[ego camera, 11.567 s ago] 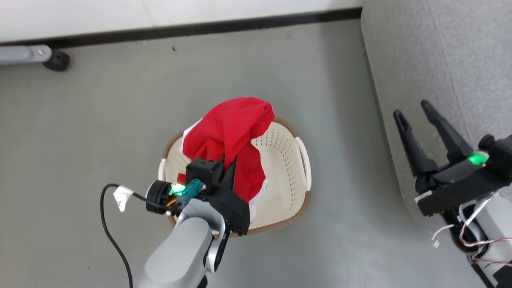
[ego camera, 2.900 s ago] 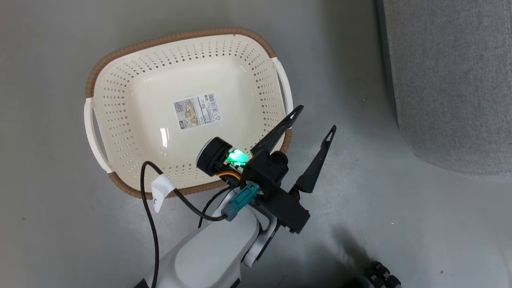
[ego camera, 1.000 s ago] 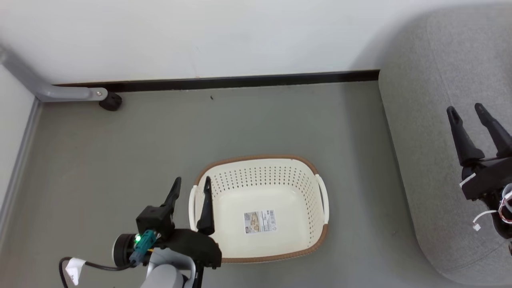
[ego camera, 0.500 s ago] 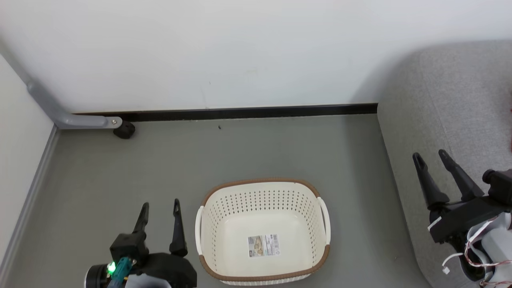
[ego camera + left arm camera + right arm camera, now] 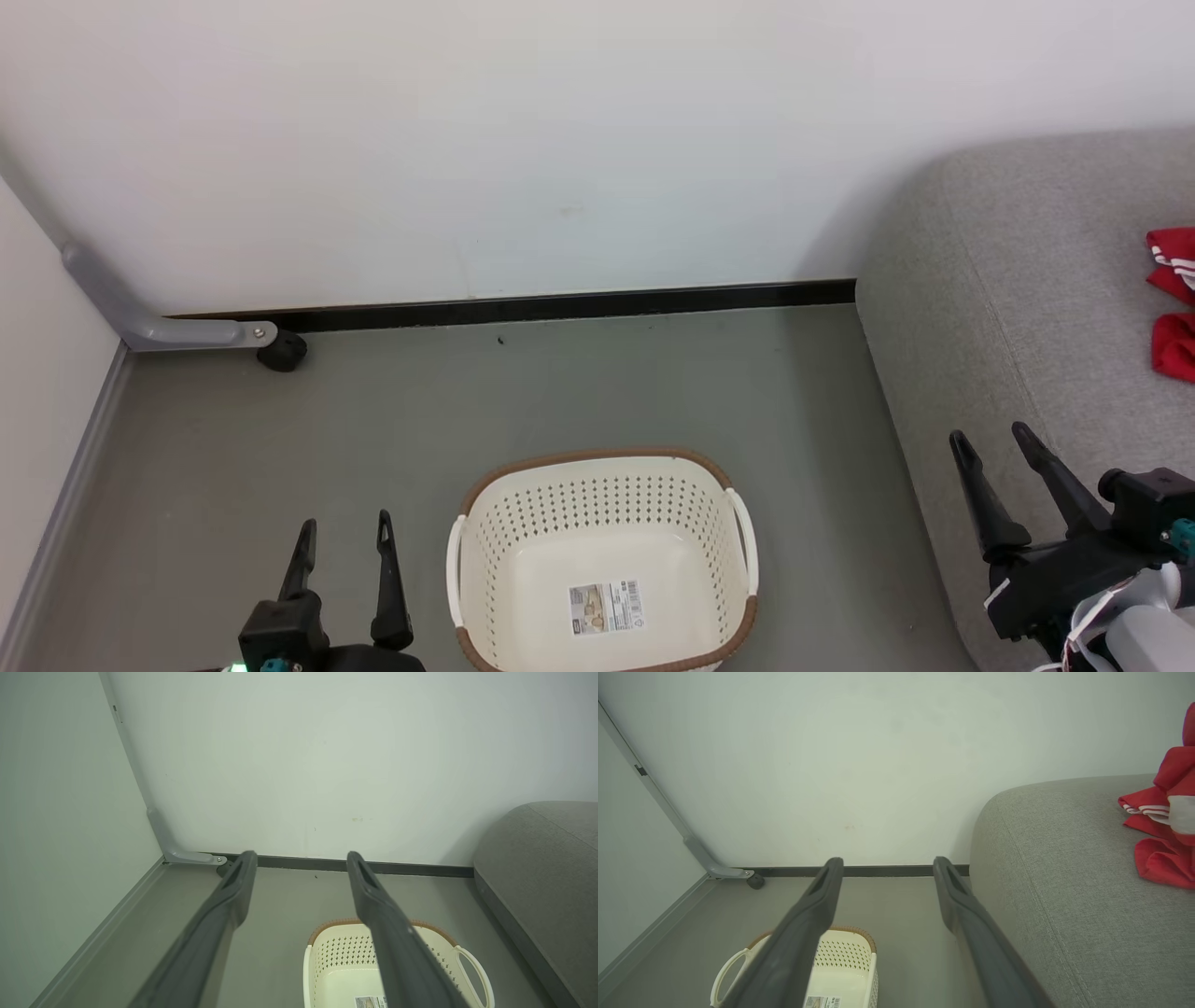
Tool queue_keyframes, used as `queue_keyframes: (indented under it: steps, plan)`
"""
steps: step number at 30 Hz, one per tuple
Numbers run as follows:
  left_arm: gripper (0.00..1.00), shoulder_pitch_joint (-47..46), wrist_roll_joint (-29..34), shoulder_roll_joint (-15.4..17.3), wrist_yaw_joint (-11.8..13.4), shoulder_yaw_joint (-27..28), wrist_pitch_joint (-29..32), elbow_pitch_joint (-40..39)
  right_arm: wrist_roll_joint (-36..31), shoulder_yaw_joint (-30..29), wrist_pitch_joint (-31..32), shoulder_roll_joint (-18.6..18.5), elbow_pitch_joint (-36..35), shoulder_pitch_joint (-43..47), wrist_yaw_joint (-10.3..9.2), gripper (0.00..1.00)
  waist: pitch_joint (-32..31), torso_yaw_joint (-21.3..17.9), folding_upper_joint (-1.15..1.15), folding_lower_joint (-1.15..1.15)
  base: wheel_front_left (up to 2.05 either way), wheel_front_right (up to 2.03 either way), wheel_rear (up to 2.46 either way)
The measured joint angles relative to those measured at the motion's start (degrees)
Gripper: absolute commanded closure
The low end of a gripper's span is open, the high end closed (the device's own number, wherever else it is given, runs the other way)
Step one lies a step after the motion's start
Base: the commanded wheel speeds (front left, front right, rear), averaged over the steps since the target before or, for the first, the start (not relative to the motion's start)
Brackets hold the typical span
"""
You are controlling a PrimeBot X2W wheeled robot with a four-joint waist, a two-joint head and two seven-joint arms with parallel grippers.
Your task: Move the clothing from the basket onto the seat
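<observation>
Clothing [image 5: 1176, 275] lay on seat [image 5: 1027, 327], basket [image 5: 597, 504] bare, both jaws spread empty; judged risk: right arm's sweep dragging garments off.

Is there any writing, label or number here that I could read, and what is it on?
Sticker on the bottom of the laundry basket: printed, but too small to read.
Red clothing on the grey seat: white stripes, no lettering in sight.
No text here is legible.
</observation>
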Motion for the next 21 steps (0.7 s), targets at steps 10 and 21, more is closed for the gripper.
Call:
queue_keyframes:
  steps: [10,21]
  plan:
    - [0.0,2.0,0.8,0.0,0.0,-0.2,0.0,-1.9,-2.0,-1.6,0.0,0.3,-0.6,0.2,-0.64,0.0,-0.5,-0.6,0.0,0.0,0.0,0.0,0.0]
    - [0.0,2.9,1.4,0.0,0.0,-1.2,0.0,-2.9,-4.0,-2.8,0.0,1.4,-1.4,1.1,-1.07,0.0,-0.7,-1.1,0.0,0.01,0.0,0.0,0.0]
